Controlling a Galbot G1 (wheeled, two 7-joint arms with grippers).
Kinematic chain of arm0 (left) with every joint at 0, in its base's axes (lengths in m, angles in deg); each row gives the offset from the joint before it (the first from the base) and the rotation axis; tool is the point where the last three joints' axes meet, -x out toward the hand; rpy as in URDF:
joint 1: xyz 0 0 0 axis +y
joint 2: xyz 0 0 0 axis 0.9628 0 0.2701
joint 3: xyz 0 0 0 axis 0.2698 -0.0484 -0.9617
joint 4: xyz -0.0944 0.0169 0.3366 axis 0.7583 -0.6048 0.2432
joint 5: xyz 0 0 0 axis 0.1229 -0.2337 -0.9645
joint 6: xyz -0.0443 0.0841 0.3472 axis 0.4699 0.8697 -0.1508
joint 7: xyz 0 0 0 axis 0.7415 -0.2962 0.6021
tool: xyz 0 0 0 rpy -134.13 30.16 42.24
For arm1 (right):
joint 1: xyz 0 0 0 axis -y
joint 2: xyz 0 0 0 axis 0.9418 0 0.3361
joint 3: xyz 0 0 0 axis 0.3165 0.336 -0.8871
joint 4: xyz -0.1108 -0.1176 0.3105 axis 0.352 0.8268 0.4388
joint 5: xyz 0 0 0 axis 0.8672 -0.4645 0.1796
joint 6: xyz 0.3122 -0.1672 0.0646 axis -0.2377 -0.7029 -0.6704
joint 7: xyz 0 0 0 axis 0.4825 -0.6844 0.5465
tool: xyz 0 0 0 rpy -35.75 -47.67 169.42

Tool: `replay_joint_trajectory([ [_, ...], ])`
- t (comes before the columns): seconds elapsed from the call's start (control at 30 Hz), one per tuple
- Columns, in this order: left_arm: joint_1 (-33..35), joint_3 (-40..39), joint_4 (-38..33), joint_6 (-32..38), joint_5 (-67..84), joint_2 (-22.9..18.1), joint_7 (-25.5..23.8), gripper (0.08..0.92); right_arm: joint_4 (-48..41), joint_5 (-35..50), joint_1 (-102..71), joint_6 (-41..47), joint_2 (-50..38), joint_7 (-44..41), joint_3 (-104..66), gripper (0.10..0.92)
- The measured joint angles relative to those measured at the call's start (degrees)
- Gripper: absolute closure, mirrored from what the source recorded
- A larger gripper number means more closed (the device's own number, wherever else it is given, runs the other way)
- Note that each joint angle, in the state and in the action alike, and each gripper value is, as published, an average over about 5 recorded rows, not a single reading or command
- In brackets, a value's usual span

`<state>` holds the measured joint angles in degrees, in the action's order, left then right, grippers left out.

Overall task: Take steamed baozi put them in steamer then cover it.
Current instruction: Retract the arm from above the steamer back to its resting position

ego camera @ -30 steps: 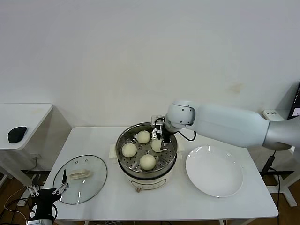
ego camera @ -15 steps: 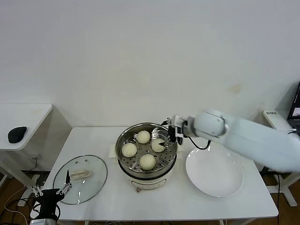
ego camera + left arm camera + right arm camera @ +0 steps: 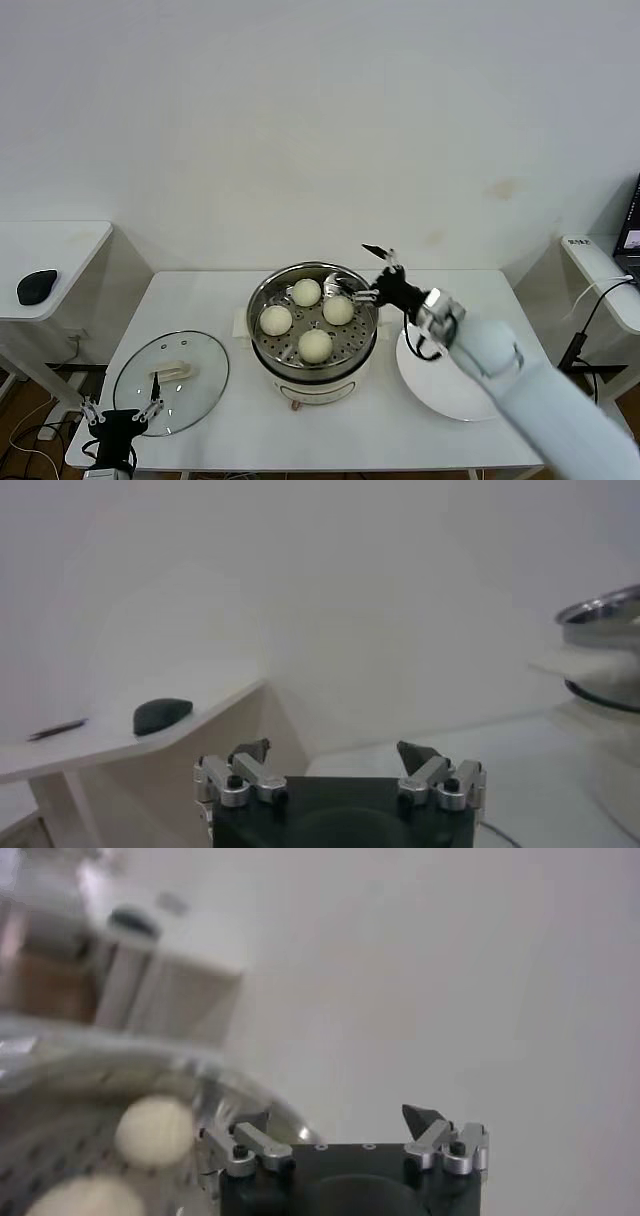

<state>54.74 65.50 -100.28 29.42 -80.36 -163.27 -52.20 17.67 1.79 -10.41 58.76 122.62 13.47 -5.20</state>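
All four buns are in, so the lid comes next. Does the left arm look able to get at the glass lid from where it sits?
Probably yes. The left gripper, jaws open, sits at the table's near left corner beside the cover, whose bar handle faces up with nothing on it. The right gripper is over by the steamer.

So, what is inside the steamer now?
Inside the steamer four steamed baozi sit apart on a perforated tray. Nothing covers them: the cover lies on the table. What is below the tray cannot be seen.
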Motion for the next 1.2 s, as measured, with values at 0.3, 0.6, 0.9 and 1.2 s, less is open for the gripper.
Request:
replay_joint_trajectory([
  [0.3,1.2,2.43,3.02,1.43,-21.24,2.82,0.16,0.177,3.15,-4.47,-23.37,-6.54,12.99,1.14,-22.34,0.203],
  [0.6,2.74,3.97,5.57,3.77,-49.5,6.3,0.17,0.177,5.0,-6.69,-35.12,-9.73,21.41,3.0,-35.92,0.203],
  [0.9,-1.83,2.16,10.54,4.22,-63.3,9.53,0.12,0.177,5.26,-7.93,-41.31,-11.64,25.71,4.07,-42.46,0.203],
  [1.2,-9.46,-1.91,17.55,4.09,-67.48,11.26,0.04,0.177,6.2,-9.42,-44.95,-12.18,28.81,4.52,-45.84,0.203],
])
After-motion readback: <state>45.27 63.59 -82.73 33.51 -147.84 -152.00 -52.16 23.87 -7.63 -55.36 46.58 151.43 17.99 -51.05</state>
